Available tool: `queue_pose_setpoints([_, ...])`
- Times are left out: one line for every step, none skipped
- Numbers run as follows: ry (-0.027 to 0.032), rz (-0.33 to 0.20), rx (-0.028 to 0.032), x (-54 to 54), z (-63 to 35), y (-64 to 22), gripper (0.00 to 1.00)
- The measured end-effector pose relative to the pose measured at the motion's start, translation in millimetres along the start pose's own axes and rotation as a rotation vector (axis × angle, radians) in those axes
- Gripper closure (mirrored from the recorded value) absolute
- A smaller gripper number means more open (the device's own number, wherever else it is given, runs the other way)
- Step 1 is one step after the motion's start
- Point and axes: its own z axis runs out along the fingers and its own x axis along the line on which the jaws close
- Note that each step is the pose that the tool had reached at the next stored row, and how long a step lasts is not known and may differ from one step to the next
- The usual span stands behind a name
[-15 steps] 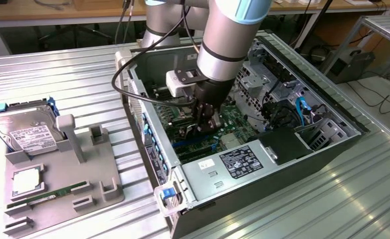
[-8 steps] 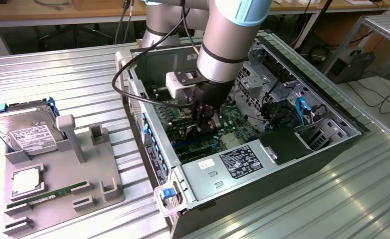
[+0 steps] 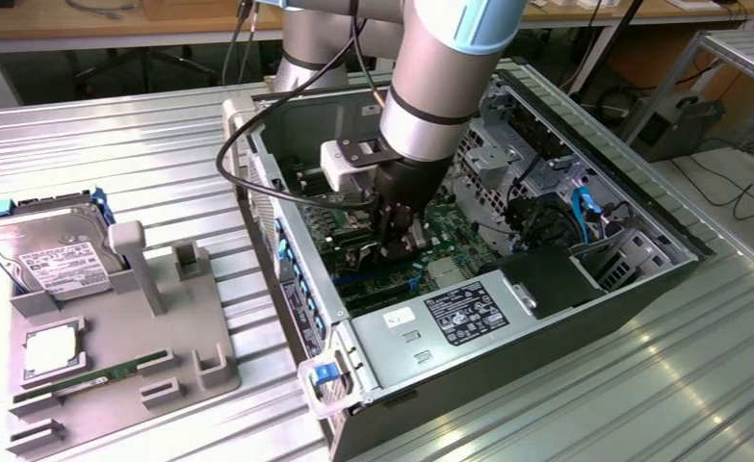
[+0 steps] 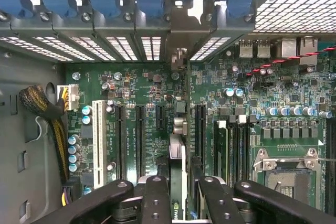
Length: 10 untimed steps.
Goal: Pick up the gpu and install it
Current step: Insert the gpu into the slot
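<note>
The gpu (image 4: 178,153) shows edge-on in the wrist view as a thin dark card, standing upright over the green motherboard (image 4: 142,85) between two long black slots. Its silver bracket end (image 4: 179,59) reaches the case's rear slot openings. My gripper (image 4: 181,203) is shut on the card, one black finger (image 4: 156,198) on each side. Whether the card sits in a slot, I cannot tell. In the exterior view the gripper (image 3: 396,241) is down inside the open computer case (image 3: 634,279), over the motherboard, and covers most of the card.
A grey fixture tray (image 3: 133,327) at the exterior view's left holds a hard drive (image 3: 49,255), a CPU (image 3: 49,346) and a green RAM stick (image 3: 94,377). The power supply (image 3: 467,313) and blue cables (image 3: 583,217) crowd the case. A white slot (image 4: 98,135) and CPU socket (image 4: 286,177) flank the card.
</note>
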Motion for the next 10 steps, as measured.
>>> queue_pose_setpoints([-0.0001,0.000,0.0000,0.0,0.0,0.0,0.74])
queue_pose_setpoints([-0.0007,0.000,0.0003,-0.1,0.3,-0.1,0.73])
queue_pose_setpoints([-0.0005,0.000,0.0002,0.0,0.2,0.0,0.66])
queue_pose_setpoints([-0.0001,0.000,0.0000,0.0,0.0,0.0,0.66])
queue_pose_setpoints([0.0003,0.000,-0.0001,0.0,-0.3,0.0,0.66])
queue_pose_setpoints([0.0002,0.000,-0.0001,0.0,-1.4,0.1,0.66])
queue_pose_setpoints([0.0001,0.000,0.0000,-0.2,-3.9,0.2,0.66])
queue_pose_setpoints([0.0001,0.000,0.0001,-0.3,-9.0,0.5,0.66])
queue_pose_setpoints([-0.0002,0.000,0.0003,-0.6,-13.2,0.7,0.66])
queue_pose_setpoints([-0.0001,-0.002,0.0023,-3.2,-30.6,2.7,0.66])
